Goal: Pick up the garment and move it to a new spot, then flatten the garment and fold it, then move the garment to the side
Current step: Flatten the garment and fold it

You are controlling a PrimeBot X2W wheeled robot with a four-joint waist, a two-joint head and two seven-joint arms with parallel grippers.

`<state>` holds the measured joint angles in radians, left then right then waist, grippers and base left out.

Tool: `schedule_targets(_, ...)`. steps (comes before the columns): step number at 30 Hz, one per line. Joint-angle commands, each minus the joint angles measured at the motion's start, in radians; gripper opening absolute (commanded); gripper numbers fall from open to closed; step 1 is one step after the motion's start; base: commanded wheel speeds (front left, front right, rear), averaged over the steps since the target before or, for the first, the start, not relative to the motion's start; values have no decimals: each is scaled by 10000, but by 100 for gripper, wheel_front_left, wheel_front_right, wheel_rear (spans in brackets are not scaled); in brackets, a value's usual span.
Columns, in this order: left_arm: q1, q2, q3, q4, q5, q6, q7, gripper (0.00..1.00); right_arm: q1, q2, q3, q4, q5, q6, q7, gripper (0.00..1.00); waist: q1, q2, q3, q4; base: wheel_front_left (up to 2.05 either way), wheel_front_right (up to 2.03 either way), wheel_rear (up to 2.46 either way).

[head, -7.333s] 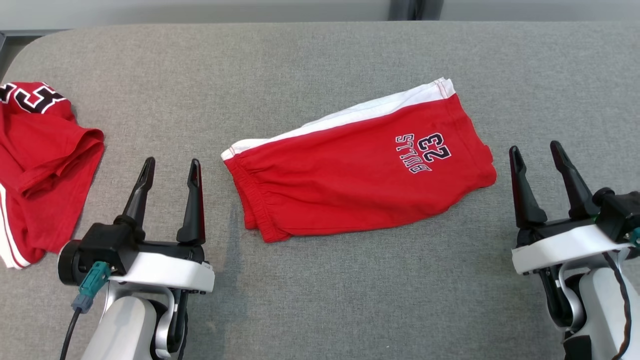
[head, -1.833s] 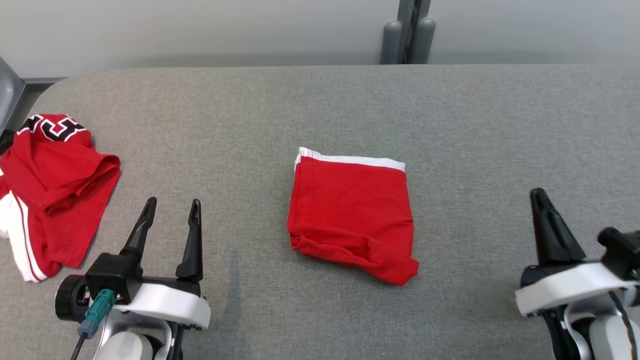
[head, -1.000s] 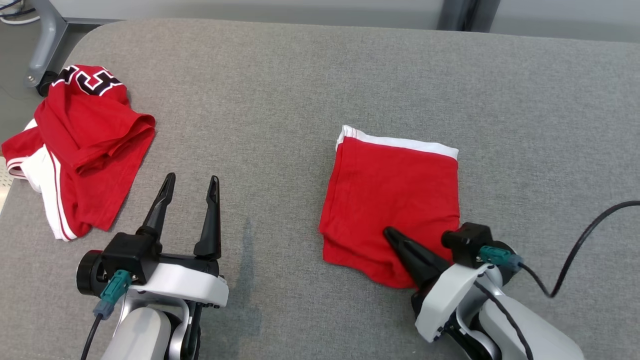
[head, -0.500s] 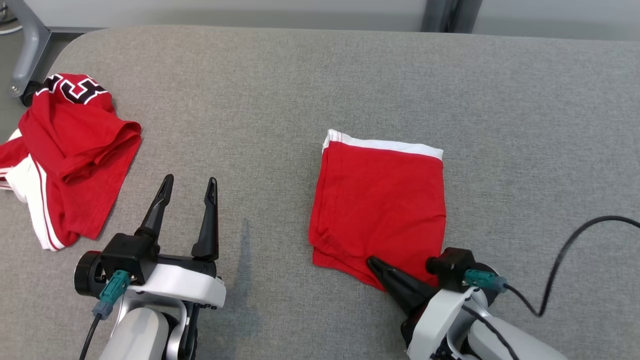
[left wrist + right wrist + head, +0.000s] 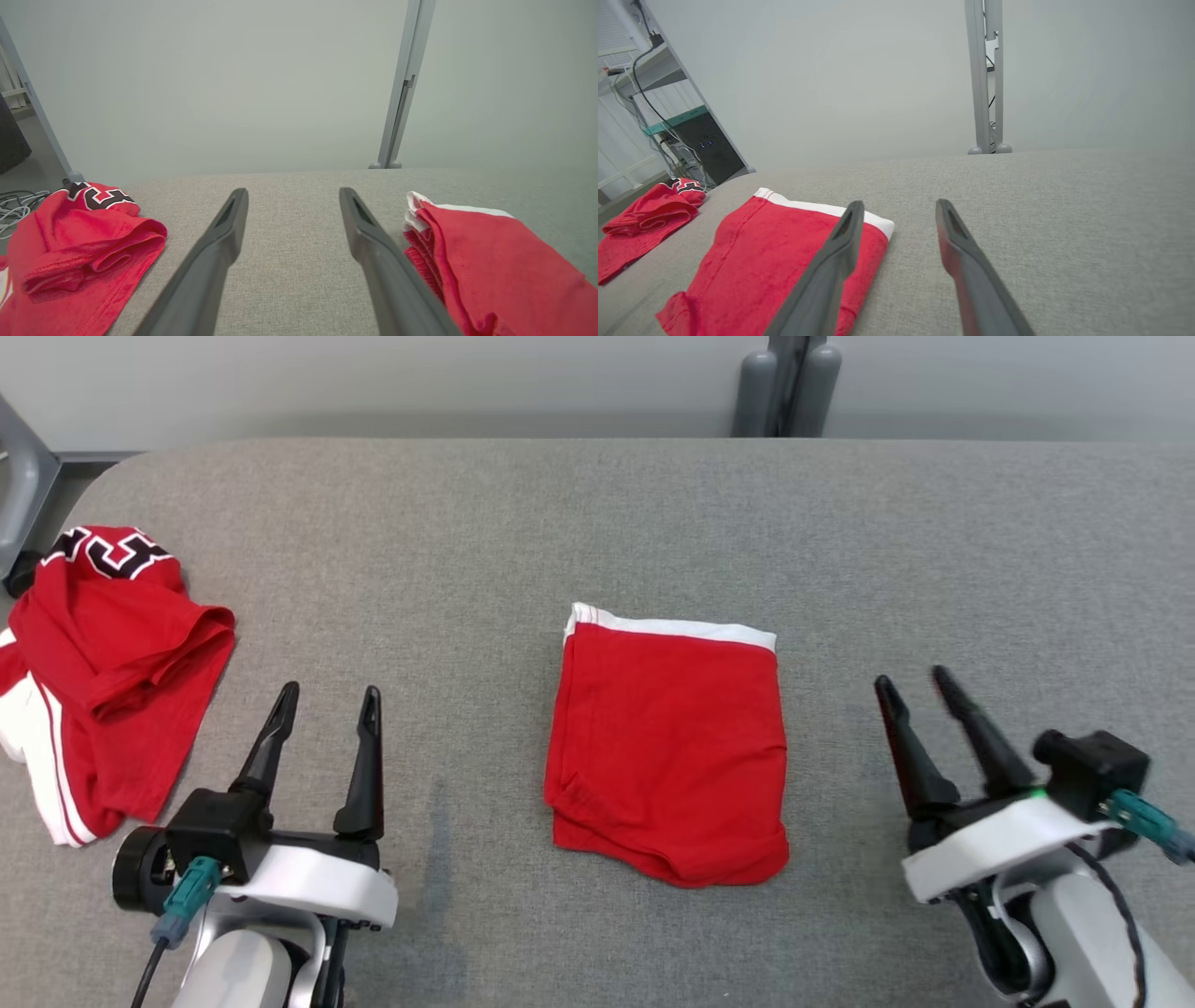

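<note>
The folded red shorts [image 5: 667, 747] lie in the middle of the grey surface [image 5: 560, 523], between the hands. Both the left hand [image 5: 330, 689] and the right hand [image 5: 909, 676] are open and hold nothing. If a hand grabs only the top layer, the fold may fall open on the way to the side. The shorts could land on the other red clothes [image 5: 103, 653] at the left. The surface is grey cloth, with a pale wall [image 5: 373, 373] and a grey pole [image 5: 789, 387] behind it

Crumpled red jersey [image 5: 112, 653] lay on grey table [image 5: 597, 523], at its left edge; grey post [image 5: 787, 387] stood behind the far edge.
</note>
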<state>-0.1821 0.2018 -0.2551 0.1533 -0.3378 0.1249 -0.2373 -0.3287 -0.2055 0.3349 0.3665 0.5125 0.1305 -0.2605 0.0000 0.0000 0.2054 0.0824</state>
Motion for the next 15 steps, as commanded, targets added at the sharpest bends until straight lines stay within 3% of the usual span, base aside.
schedule_targets(1,123,88,66,-43,-55,87,16,100,269,46,-345,-143,-288,5,-61,100,0,0,-114,-98,0,0,0)
schedule_targets(4,337,236,147,-146,-95,162,56,100,904,309,-1740,-603,-1199,5,-54,100,0,0,-365,-238,0,0,0)
schedule_targets(15,1326,709,166,-678,-8,346,352,100,2215,805,-2951,-1965,-2321,5,641,100,0,0,-1071,-552,0,0,0)
